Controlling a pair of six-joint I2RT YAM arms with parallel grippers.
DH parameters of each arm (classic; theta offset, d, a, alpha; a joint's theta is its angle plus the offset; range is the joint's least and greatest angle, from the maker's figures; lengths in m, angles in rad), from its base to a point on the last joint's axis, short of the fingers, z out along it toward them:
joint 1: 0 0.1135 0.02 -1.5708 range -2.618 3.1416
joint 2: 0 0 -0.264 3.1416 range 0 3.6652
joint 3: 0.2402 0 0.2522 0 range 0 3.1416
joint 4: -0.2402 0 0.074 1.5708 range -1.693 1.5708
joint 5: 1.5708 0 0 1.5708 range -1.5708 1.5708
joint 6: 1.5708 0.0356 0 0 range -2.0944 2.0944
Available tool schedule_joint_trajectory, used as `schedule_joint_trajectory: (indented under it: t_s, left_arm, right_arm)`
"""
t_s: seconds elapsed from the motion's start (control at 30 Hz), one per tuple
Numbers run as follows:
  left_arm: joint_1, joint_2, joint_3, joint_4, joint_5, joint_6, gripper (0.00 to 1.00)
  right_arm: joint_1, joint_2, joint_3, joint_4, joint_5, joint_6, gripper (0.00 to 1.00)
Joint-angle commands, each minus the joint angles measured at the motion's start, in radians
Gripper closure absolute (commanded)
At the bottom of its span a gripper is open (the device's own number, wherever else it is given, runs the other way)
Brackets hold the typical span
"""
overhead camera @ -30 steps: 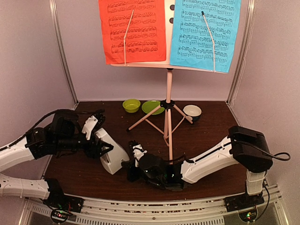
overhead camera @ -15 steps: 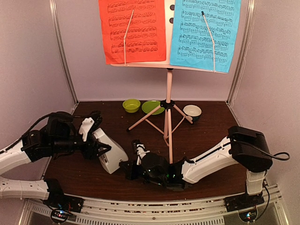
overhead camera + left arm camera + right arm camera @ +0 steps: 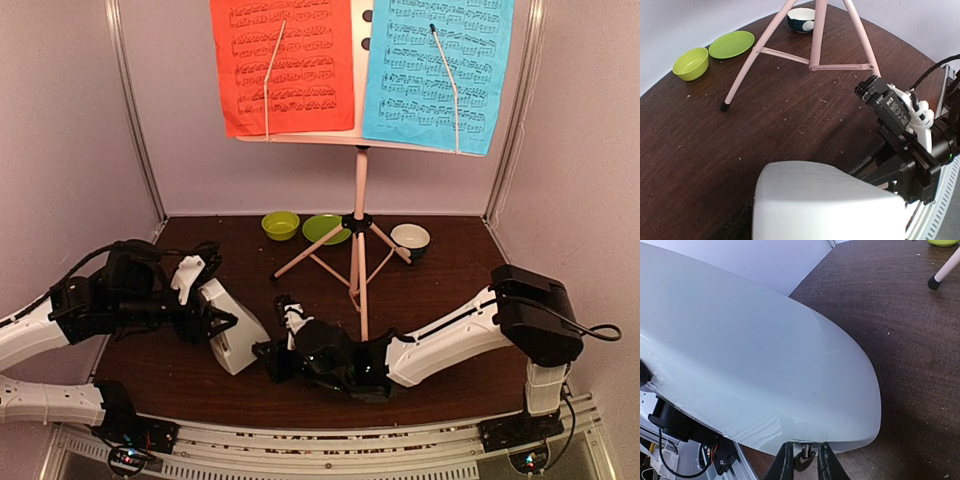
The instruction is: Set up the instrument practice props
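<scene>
The pale pink music stand (image 3: 360, 200) stands at the back on its tripod legs. It carries a red page (image 3: 283, 65) and a cyan page (image 3: 435, 70). The white metronome (image 3: 235, 335) is tilted just above the table at the front left. My left gripper (image 3: 212, 318) is shut on it; in the left wrist view the metronome (image 3: 815, 205) hides my fingers. My right gripper (image 3: 272, 355) is at the metronome's other side. In the right wrist view the metronome (image 3: 755, 355) fills the frame, and my right gripper (image 3: 804, 462) is slightly open around a small dark key under its edge.
A lime-green bowl (image 3: 280, 225), a lime-green plate (image 3: 325, 228) and a small white-and-dark bowl (image 3: 411, 239) sit at the back by the tripod legs (image 3: 755, 55). The right arm's wrist (image 3: 905, 145) is close beside the metronome. Walls close in the left, back and right.
The left arm and the metronome have barely moved. The right gripper has stayed almost in place too.
</scene>
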Motion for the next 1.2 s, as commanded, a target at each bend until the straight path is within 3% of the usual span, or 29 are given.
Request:
schedule_joint_trajectory:
  t_s: [0.0,0.07,0.27,0.67,0.93,1.0,1.17]
  left_arm:
    - [-0.012,-0.007,0.032,0.116,0.117,-0.012,1.0]
    - [-0.012,-0.003,0.035,0.117,0.118,-0.012,1.0]
    - [-0.012,-0.001,0.047,0.123,0.113,-0.016,1.0]
    - [-0.012,0.001,0.059,0.132,0.098,-0.023,1.0]
    - [-0.012,0.002,0.06,0.135,0.096,-0.023,1.0]
    - [-0.012,0.0,0.06,0.137,0.094,-0.023,1.0]
    - [-0.012,-0.005,0.062,0.138,0.086,-0.024,1.0]
  right_arm:
    - [-0.019,-0.036,0.047,0.011,0.048,-0.032,0.86]
    - [-0.019,-0.033,0.054,0.002,0.046,-0.03,0.87]
    - [-0.019,-0.02,0.057,-0.041,0.049,-0.021,0.75]
    - [-0.011,-0.007,0.075,-0.127,0.036,-0.059,0.68]
    - [-0.007,-0.008,0.071,-0.146,0.042,-0.059,0.88]
    - [-0.007,-0.005,0.077,-0.156,0.041,-0.057,0.88]
    - [-0.006,-0.005,0.079,-0.196,0.054,-0.042,0.71]
